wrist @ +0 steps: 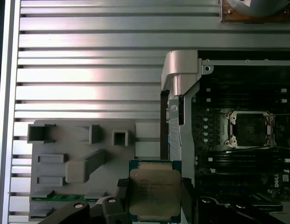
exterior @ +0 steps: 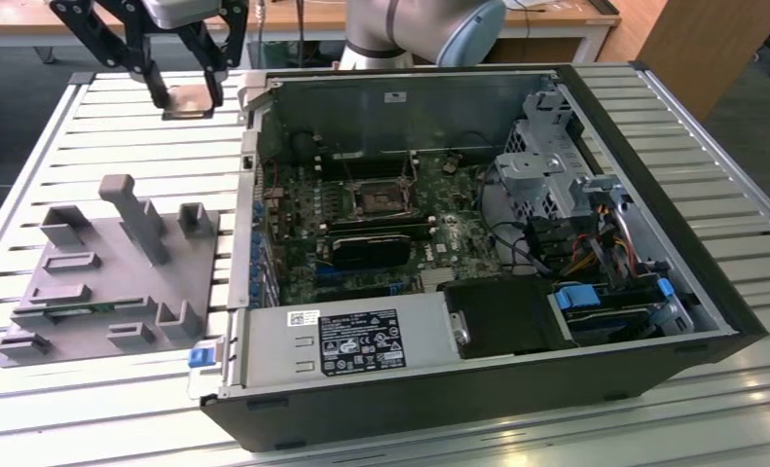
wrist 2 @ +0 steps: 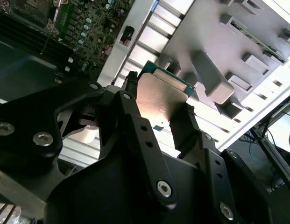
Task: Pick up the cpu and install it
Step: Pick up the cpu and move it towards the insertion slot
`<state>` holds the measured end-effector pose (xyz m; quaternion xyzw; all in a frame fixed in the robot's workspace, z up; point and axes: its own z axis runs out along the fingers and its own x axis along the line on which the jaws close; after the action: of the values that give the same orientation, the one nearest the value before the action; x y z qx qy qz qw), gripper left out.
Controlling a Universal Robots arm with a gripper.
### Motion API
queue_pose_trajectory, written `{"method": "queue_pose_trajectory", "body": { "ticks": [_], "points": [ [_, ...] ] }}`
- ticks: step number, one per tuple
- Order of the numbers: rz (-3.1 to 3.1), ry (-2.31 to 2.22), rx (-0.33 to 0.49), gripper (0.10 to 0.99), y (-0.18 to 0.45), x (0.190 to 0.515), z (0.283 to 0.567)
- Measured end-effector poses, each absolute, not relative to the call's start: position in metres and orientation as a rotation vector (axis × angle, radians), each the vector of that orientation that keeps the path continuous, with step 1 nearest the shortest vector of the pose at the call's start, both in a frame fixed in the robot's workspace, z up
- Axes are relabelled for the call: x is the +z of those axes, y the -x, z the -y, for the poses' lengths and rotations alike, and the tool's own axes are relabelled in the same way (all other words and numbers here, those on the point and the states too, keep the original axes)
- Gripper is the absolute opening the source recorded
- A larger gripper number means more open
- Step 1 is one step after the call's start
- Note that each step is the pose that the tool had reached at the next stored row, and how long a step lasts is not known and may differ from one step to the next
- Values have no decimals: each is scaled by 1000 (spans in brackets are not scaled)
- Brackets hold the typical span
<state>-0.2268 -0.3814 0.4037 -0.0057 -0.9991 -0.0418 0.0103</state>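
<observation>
My gripper (exterior: pixel 186 95) hangs above the slatted table at the exterior view's far left, just outside the open computer case (exterior: pixel 489 243). It is shut on the cpu (exterior: pixel 191 100), a flat square chip with a shiny metal top, one black finger on each of two opposite edges. Both wrist views show the cpu (wrist 2: pixel 159 100) (wrist: pixel 154 190) clamped between the fingers (wrist: pixel 120 187), lifted clear of the grey holder block (wrist: pixel 84 163). The silver-framed socket (exterior: pixel 382 199) (wrist: pixel 250 128) lies on the green motherboard inside the case, to the exterior view's right of the gripper.
The grey holder block (exterior: pixel 112 282) with upright posts stands on the table at the exterior view's left. The case's metal side wall (exterior: pixel 248 195) rises between gripper and motherboard. A power supply (exterior: pixel 346 341) and drive cage (exterior: pixel 554 165) sit inside the case.
</observation>
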Motion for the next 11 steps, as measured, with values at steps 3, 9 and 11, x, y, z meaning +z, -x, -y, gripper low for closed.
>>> {"method": "queue_pose_trajectory", "body": {
  "ticks": [3,9,11],
  "points": [
    [3118,18,-130,529,222,404,381],
    [3118,17,-130,529,212,404,379],
    [3118,18,-130,529,207,404,379]
  ]
}}
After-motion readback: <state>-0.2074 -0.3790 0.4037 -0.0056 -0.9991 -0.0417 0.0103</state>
